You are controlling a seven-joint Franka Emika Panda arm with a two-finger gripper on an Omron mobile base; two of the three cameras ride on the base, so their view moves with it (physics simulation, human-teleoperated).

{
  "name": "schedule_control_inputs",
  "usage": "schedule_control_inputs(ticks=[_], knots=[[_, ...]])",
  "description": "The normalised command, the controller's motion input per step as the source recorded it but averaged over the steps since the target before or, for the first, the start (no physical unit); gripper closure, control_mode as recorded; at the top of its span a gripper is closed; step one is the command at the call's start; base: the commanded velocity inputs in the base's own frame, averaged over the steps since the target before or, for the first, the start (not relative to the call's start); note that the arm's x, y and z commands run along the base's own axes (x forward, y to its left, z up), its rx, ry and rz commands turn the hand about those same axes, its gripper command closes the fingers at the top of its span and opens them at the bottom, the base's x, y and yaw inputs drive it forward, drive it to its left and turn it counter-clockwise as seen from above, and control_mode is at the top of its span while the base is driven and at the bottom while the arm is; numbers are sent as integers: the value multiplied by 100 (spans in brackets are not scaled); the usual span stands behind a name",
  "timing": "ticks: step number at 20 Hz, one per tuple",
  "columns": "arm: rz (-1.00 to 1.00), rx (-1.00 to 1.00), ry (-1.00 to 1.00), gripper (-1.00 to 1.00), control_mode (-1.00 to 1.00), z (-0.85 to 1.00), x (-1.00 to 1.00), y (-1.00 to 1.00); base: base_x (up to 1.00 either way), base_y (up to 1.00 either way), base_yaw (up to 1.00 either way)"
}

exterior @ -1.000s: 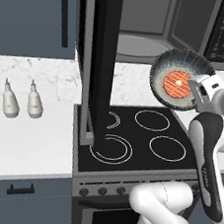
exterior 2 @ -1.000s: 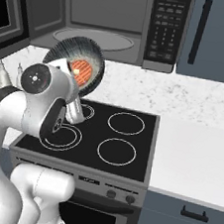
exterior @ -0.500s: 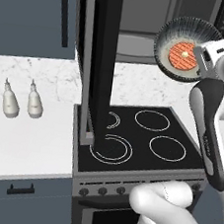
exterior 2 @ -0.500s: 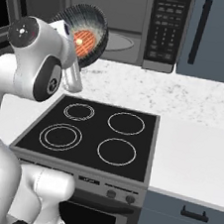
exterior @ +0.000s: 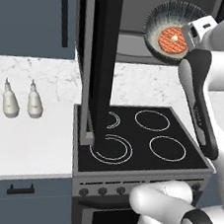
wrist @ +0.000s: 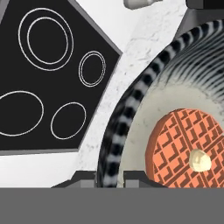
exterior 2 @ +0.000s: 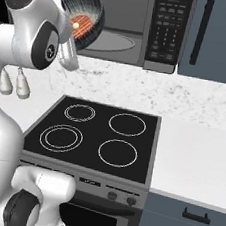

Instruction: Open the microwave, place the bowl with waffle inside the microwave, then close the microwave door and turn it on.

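My gripper (wrist: 109, 177) is shut on the rim of the dark speckled bowl (wrist: 188, 83), one fingertip on each side of the rim. The orange-red waffle (wrist: 186, 146) with its pale centre lies inside. In the left base view the bowl (exterior: 160, 15) hangs high, tilted toward the camera, with the waffle (exterior: 171, 39) showing and the gripper (exterior: 190, 34) at its right rim. It is level with the microwave's (exterior 2: 164, 26) open cavity, in front of the glass turntable (exterior 2: 112, 40). The microwave door (exterior: 103, 58) stands swung out over the stove's left side.
The black four-ring stove (exterior: 140, 137) lies below the bowl. Two pale bottles (exterior: 9, 104) (exterior: 34, 104) stand on the marble counter to the left. More counter (exterior 2: 200, 157) stretches right of the stove, beneath a dark cabinet (exterior 2: 220, 38).
The arm has lifted the bowl with the waffle from just above the stove up to the height of the microwave opening. The grip stays the same.
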Motion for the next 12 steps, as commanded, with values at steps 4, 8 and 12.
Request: schedule_control_inputs(ticks=[4, 8, 12], knots=[[0, 0, 0, 100, -100, -5, 57, 15, 0, 0, 0], [0, 1, 4, 100, -100, -1, 64, 0, 0, 0, 0], [0, 0, 16, 100, -100, 0, 65, 0, 0, 0, 0]])
